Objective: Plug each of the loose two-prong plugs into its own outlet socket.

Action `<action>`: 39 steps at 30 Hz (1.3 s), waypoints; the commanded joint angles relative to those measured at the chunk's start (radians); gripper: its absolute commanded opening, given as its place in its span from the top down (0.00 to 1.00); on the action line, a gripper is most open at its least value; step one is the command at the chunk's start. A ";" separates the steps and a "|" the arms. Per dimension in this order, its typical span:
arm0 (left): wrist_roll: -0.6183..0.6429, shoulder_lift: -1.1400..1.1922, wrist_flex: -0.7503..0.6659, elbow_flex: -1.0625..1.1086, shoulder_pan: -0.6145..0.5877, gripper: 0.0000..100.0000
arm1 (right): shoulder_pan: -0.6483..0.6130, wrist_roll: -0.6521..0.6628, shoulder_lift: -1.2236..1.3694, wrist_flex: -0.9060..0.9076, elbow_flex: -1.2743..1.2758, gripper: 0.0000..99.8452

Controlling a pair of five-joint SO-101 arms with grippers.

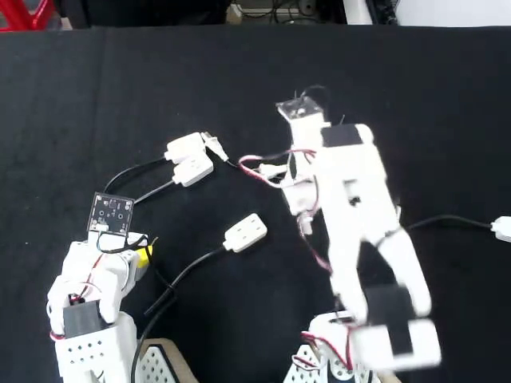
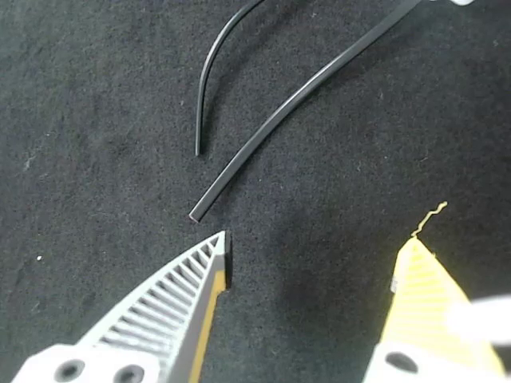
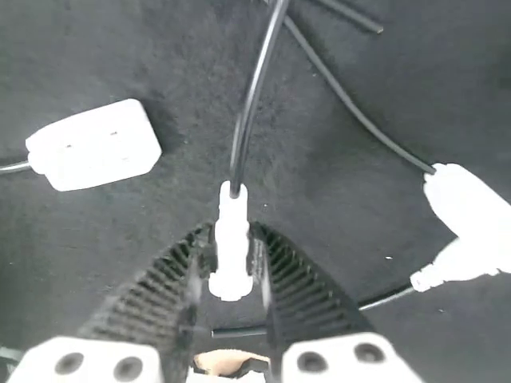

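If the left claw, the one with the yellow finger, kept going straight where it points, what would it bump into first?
Most likely the thicker black cable, which lies across the black cloth just ahead of the open left gripper. Depth is unclear, so it might press into the cloth first.

Counter (image 1: 399, 72): covered edge to edge in black, matte, felt-like cloth, flecked with pale lint in the wrist views. Lighting even, shadows soft. Beyond the far edge: a red object (image 1: 24, 12) at one corner, dark cables (image 1: 275, 9) on a pale strip at mid-edge, a white surface (image 1: 447, 12) at the other corner.
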 commanded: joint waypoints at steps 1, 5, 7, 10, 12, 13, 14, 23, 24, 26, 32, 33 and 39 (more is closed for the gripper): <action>0.098 -0.011 -0.026 -0.028 0.013 0.68 | -0.011 -0.002 -0.232 0.003 0.051 0.99; 0.282 -0.012 -0.071 -0.082 0.068 0.68 | -0.089 -0.002 -0.460 -0.068 0.170 0.99; 0.371 -0.012 -0.126 -0.101 0.140 0.68 | -0.176 -0.009 -0.573 -0.133 0.254 0.99; 0.488 -0.011 -0.247 -0.104 0.248 0.68 | -0.298 -0.017 -0.716 -0.244 0.372 0.99; 0.592 -0.011 -0.301 -0.107 0.295 0.67 | -0.377 -0.068 -0.803 -0.290 0.427 0.99; 0.631 -0.011 -0.305 -0.111 0.318 0.67 | -0.425 -0.101 -0.842 -0.310 0.450 0.99; 0.655 -0.011 -0.299 -0.125 0.338 0.67 | -0.473 -0.121 -0.872 -0.334 0.470 0.99; 0.730 -0.011 -0.176 -0.285 0.489 0.67 | -0.646 -0.152 -1.052 -0.767 0.826 0.99; 0.729 -0.011 -0.175 -0.285 0.499 0.67 | -0.658 -0.152 -1.070 -0.787 0.855 0.99; 0.726 -0.011 -0.176 -0.275 0.509 0.67 | -0.683 -0.152 -1.110 -0.807 0.903 0.99; 0.723 -0.011 -0.173 -0.269 0.513 0.67 | -0.697 -0.144 -1.185 -0.812 0.954 0.99; 0.723 -0.011 -0.173 -0.268 0.513 0.67 | -0.689 -0.144 -1.188 -0.812 0.954 0.99; 0.658 -0.011 -0.143 -0.274 0.515 0.67 | -0.671 -0.143 -1.187 -0.807 0.954 0.99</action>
